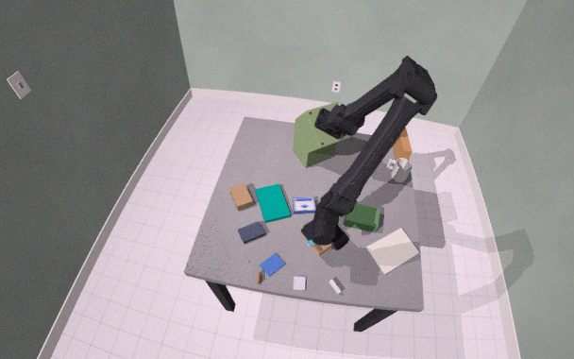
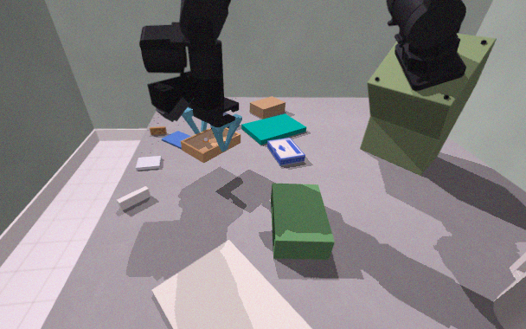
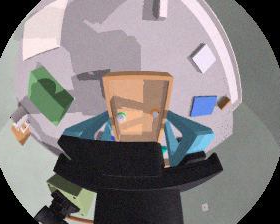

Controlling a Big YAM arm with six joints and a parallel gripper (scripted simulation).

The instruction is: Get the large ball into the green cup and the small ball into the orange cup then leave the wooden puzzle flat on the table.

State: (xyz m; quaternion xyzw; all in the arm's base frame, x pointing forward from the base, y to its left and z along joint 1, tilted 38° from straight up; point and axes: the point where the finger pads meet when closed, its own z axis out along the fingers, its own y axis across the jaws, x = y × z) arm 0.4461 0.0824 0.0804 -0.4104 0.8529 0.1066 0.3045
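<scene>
One shallow tan wooden puzzle tray (image 2: 208, 145) is sitting between the blue fingers (image 2: 221, 136) of the black end effector (image 2: 212, 130), which is gripping it across its width. Its near end is tilting off the grey surface (image 2: 361, 190). Small balls are showing inside, indistinct. A blue flat card (image 2: 174, 138) is lying just behind; a teal slab (image 2: 273, 127) is lying beside.

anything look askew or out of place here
Yes: the wooden puzzle is off the table, clamped in the gripper and tilted rather than flat. Nothing looks spilled or damaged.
</scene>
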